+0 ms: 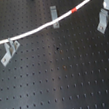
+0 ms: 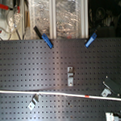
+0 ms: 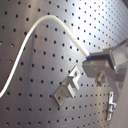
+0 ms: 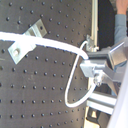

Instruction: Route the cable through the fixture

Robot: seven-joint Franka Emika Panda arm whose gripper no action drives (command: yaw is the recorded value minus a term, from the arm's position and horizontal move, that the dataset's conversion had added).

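Two fixed cameras look steeply down on the black perforated board (image 1: 60, 80). The first exterior view sits closer, framing the narrow grey fixture (image 1: 53, 13) near its top edge. The second exterior view stands farther back, taking in the same fixture (image 2: 70, 76) mid-frame and shelving beyond the board. Both wrist views ride close to the board, each catching the white cable (image 3: 30, 35) and gripper (image 4: 90, 67).

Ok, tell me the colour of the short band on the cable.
Red, clearest in the first exterior view: band on the white cable.
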